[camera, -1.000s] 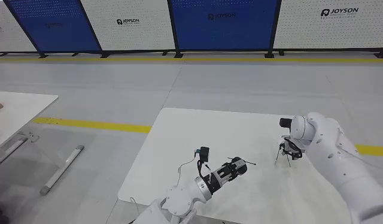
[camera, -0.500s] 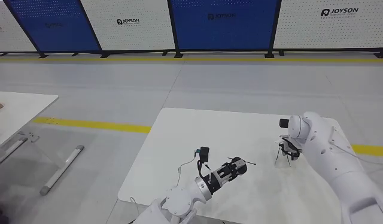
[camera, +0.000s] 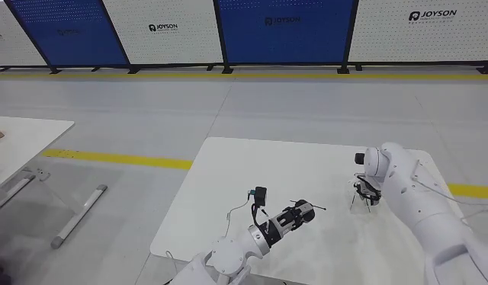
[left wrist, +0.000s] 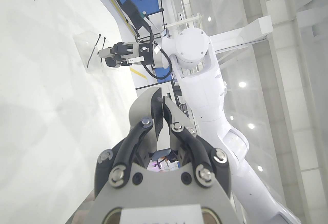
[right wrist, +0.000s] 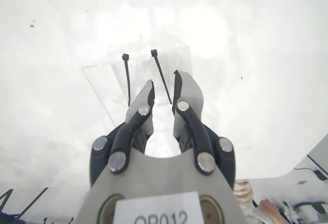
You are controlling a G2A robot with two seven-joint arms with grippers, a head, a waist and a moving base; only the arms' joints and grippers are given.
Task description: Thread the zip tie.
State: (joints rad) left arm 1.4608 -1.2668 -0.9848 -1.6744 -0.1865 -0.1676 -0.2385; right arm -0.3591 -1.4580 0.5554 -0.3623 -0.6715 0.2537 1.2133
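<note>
Top view, counter's right edge: right end effector partly covered by its own arm; zip ties beside it too small to count. Left wrist view: item between left end effector's pressed pads too small to identify. Right wrist view: one zip tie's tail passes behind a finger.

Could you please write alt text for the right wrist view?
The right gripper, open, frames the lower end of one black zip tie. A second zip tie stands beside it, both leaning on a clear stand on the white table.
</note>
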